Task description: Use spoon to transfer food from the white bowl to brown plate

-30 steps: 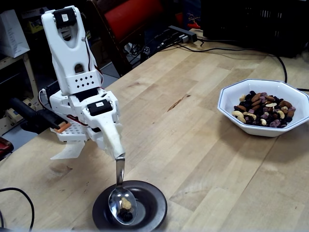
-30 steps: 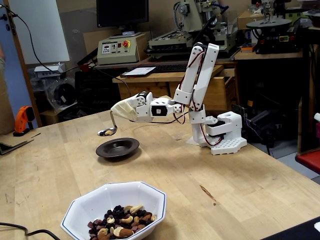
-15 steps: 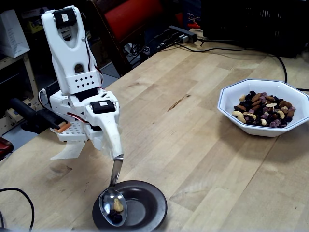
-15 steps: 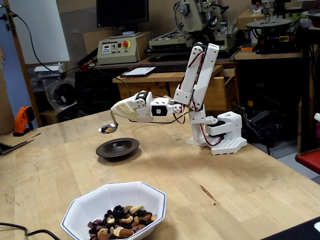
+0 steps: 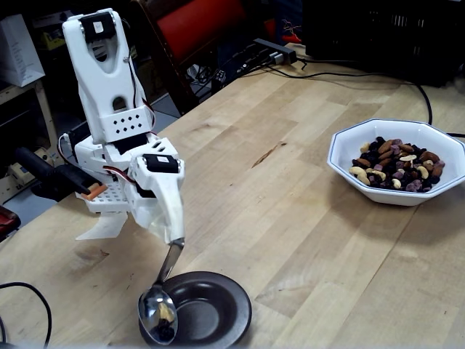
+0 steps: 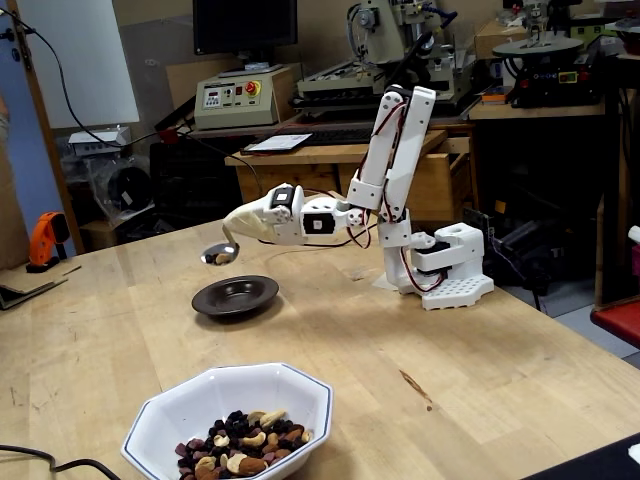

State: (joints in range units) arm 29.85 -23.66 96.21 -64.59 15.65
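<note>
In a fixed view, nearest the camera, your brown plate [image 5: 207,309] sat at the table's [image 5: 305,218] front edge, and the spoon [image 5: 158,309] hung over its left rim with a few dark and tan pieces of food [image 5: 166,320] in its bowl. The spoon's handle ran up into your gripper [image 5: 174,243], whose white fingers [image 5: 168,207] were closed on it, pointing roughly level from the arm [image 5: 109,80]. Farther back and to the right, well apart from the plate, stood the white bowl [image 5: 345,156] holding mixed nuts and dried fruit.

In the other fixed view the order was reversed for you: the white bowl [image 6: 200,400] came first with its heap of food [image 6: 240,445], then the brown plate [image 6: 236,296] in the middle of the table [image 6: 420,340], with the spoon [image 6: 218,254] held clear above its left side, not touching it. Behind that, your gripper [image 6: 240,232] reached left from the arm [image 6: 395,170], whose base [image 6: 450,275] stood on the table. A bench of machines [image 6: 400,50] filled the background.
</note>
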